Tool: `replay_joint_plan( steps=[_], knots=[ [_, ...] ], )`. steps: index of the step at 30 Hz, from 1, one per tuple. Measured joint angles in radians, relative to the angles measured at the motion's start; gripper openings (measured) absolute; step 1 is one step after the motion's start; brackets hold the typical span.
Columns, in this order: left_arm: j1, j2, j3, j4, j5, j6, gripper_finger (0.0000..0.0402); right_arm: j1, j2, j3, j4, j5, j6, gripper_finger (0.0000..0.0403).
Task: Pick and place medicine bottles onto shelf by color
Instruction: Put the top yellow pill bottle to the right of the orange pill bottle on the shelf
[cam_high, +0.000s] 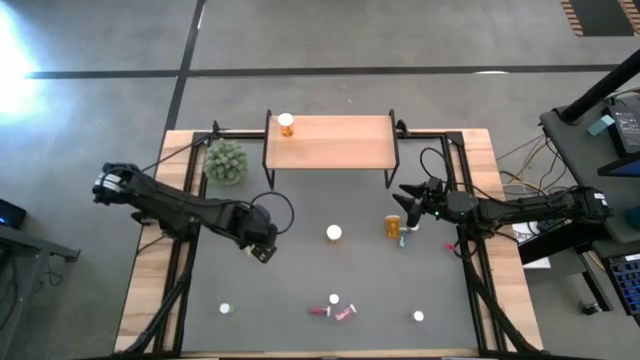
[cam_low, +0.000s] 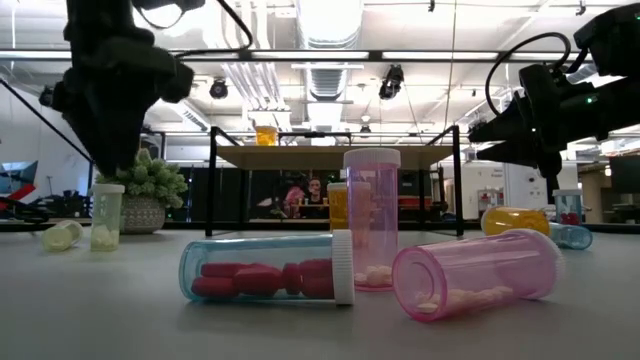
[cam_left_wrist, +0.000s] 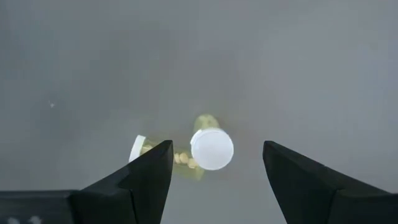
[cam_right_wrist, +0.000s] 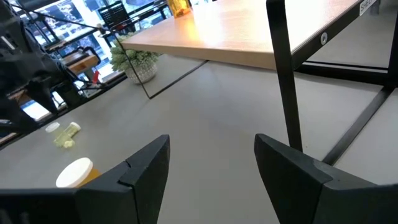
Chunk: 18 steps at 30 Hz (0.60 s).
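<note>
My left gripper (cam_left_wrist: 217, 147) hangs open, pointing down, over two yellowish medicine bottles: one upright with a white cap (cam_left_wrist: 211, 148), one lying beside it (cam_left_wrist: 142, 149). The low view shows both bottles (cam_low: 105, 215) on the table below the gripper (cam_low: 110, 160), apart from it. An orange bottle (cam_high: 286, 124) stands on the shelf (cam_high: 330, 142) at its left end. Another orange bottle (cam_high: 393, 226) lies near my right gripper (cam_high: 408, 195), which waits open and level in front of the shelf's right leg (cam_right_wrist: 283, 74). Pink and red bottles (cam_high: 335, 308) lie near the front edge.
A green plant (cam_high: 226, 160) in a pot stands left of the shelf. A white-capped bottle (cam_high: 334, 233) stands mid-table, others at the front left (cam_high: 225, 309) and front right (cam_high: 418, 316). A bluish bottle (cam_high: 403, 240) lies by the orange one. Black frame rails run along the table sides.
</note>
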Motion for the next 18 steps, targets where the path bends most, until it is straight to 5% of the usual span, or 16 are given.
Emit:
replay_joint_plan(
  steps=[11,18],
  knots=[
    [0.001,0.053,-0.001,0.011,0.007,0.017,0.0229,0.000,0.000,0.000,0.000,0.000,0.000,0.0224],
    [0.001,0.091,0.001,0.016,0.013,0.018,0.0186,0.000,0.000,0.000,0.000,0.000,0.000,0.0224]
  ],
)
